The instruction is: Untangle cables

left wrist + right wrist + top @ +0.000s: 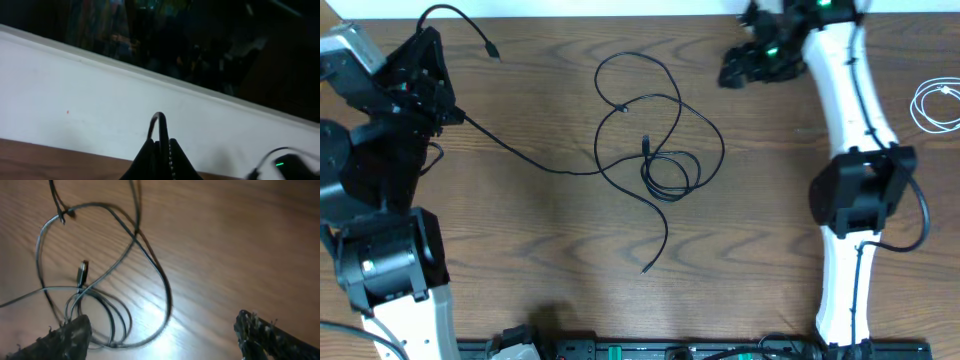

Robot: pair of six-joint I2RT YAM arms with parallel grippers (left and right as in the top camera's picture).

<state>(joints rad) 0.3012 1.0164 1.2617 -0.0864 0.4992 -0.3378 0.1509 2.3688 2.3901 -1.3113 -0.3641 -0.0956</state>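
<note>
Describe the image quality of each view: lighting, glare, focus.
Overhead: evenly lit and sharp, black cables crisp on the table. Left wrist: background very dark, white wall bright, left tool close and soft, shut on a black cord. Right wrist: glare on the wood beside the cables, right tool open, its fingers blurred.

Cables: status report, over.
Left gripper shut on black cable. Right gripper open, empty, near tangle. Tangle looped mid-table; white cable coiled apart, far right. Nothing in the way.
</note>
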